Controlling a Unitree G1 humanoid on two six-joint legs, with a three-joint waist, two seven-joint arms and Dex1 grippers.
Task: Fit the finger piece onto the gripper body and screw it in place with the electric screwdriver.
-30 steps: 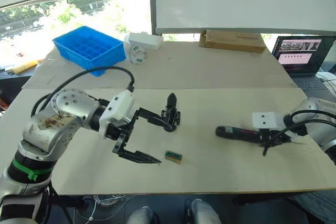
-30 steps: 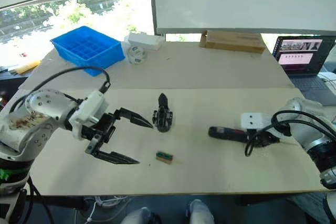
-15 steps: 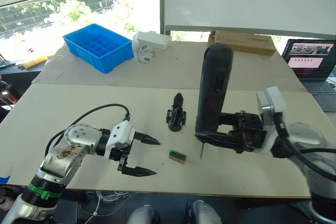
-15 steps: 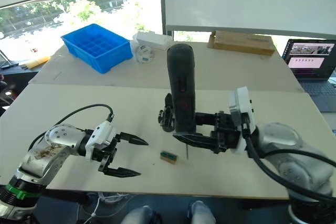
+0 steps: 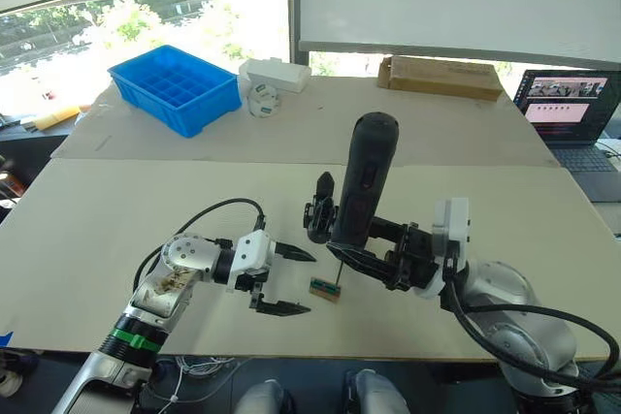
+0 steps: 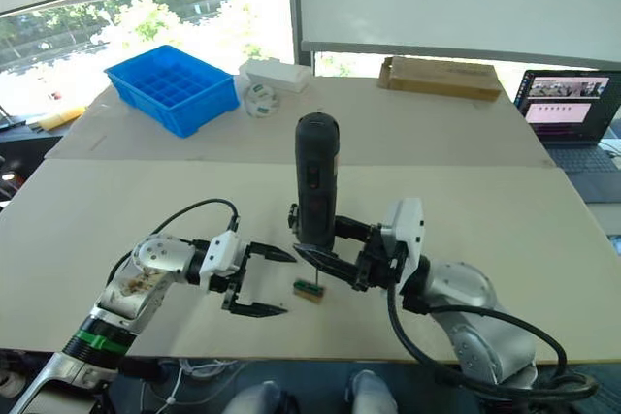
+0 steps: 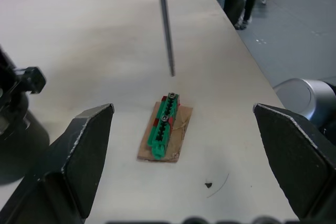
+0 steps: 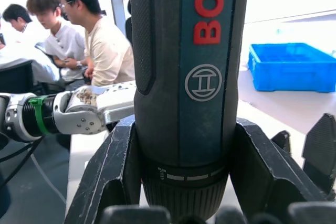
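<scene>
My right gripper (image 5: 376,255) is shut on the electric screwdriver (image 5: 362,179), holding it upright over the middle of the table. Its thin metal bit (image 7: 165,22) points down just above a small green-topped brown block (image 5: 325,288). Behind the screwdriver the black gripper body (image 5: 314,221) stands on the table, with the pointed finger piece (image 5: 323,184) rising from its top. How the two join is hidden. To the robot's left of the block, low over the table, my left gripper (image 5: 310,284) is open, its fingers (image 7: 86,148) empty and spread wider than the block.
A blue compartment bin (image 5: 176,89), a white box (image 5: 276,74), a tape roll (image 5: 260,100) and a cardboard box (image 5: 441,76) sit at the back. A laptop (image 5: 567,108) is at the far right. People (image 8: 100,40) sit to the left of the table. The front edge (image 5: 320,354) is close.
The screwdriver, lying on the table a second ago, has been lifted upright and has shifted left until its bit is over the green-topped block. My left gripper has edged closer to that block.
</scene>
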